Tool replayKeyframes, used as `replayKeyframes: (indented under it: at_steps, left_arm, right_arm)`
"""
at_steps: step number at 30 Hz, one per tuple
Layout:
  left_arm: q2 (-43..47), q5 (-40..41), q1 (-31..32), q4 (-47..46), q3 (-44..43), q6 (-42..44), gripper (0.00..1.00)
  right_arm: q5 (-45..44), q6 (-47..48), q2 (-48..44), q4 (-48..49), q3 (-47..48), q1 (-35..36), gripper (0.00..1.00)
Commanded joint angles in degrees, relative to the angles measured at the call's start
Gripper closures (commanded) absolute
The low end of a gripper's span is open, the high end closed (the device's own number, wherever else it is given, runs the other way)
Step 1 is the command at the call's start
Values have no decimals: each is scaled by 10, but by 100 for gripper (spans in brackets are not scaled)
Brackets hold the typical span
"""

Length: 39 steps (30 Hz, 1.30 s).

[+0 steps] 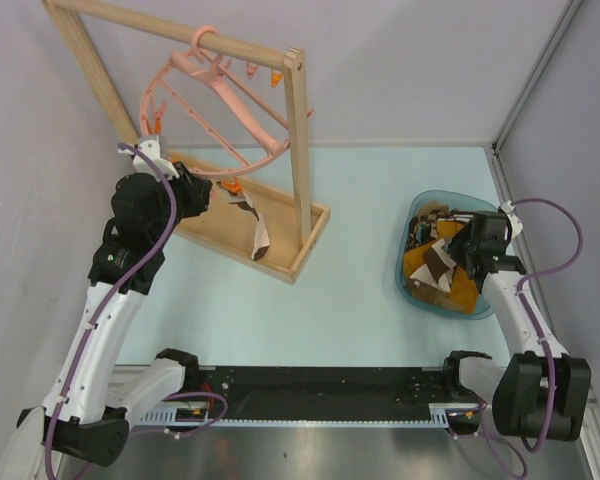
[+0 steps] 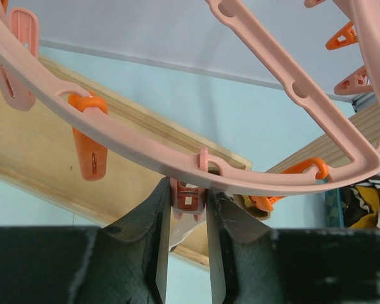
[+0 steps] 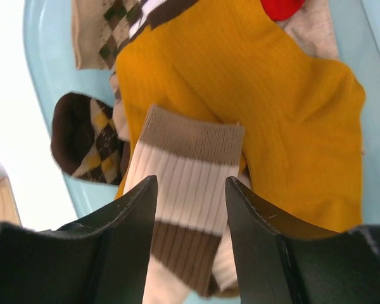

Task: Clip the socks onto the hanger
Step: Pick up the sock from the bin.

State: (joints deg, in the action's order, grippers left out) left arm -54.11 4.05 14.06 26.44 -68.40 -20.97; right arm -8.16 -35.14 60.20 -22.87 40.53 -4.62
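Right wrist view: right end effector [image 3: 190, 183] hovering released, jaws spread, cuff of cream-and-brown sock [image 3: 191, 166] lying directly below gap. Sock long axis running crosswise to jaw closing line. Other socks [image 1: 440, 265] lying in blue basin [image 1: 412, 215], well right of hanger [image 1: 215, 110]. Left end effector [image 2: 189, 197] clenching pink clip [image 2: 189, 201] on hanger lower rim. Right arm sitting nearer to socks.
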Motion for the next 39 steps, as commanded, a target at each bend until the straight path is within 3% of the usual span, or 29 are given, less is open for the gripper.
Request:
replayKeyframes:
  at_steps: [1, 6, 12, 15, 18, 24, 27, 31, 36, 39]
  left_arm:
    - [5, -7, -4, 0, -20, -7, 89]
    - [1, -7, -3, -2, -21, -6, 89]
    - [0, -8, -4, 0, -23, -6, 89]
    - [0, -7, -3, 3, -26, -6, 89]
    - [-2, -7, -4, 6, -33, -4, 89]
    - [-2, -13, -4, 7, -39, -3, 89]
    - [-3, -23, -4, 5, -40, -5, 89]
    - [-4, -32, -4, 5, -40, -6, 89]
    - [-4, -36, -4, 10, -43, -8, 89]
    - [-5, -50, -3, 12, -43, -8, 89]
  right_arm:
    - [-12, -19, 46, 70, 15, -11, 48]
    - [3, -14, 100, 92, 14, -16, 49]
    - [15, 2, 129, 106, 8, -16, 65]
    - [19, 10, 115, 98, 9, -16, 81]
    - [18, 28, 70, 81, 8, -15, 89]
    - [28, 102, -47, 97, 16, 24, 95]
    - [35, 148, -84, 126, 28, 79, 98]
    - [-18, 183, -88, 131, 63, 152, 98]
    - [-90, 144, -57, 52, 63, 116, 100]
    - [-64, 118, -47, 27, 34, 51, 100]
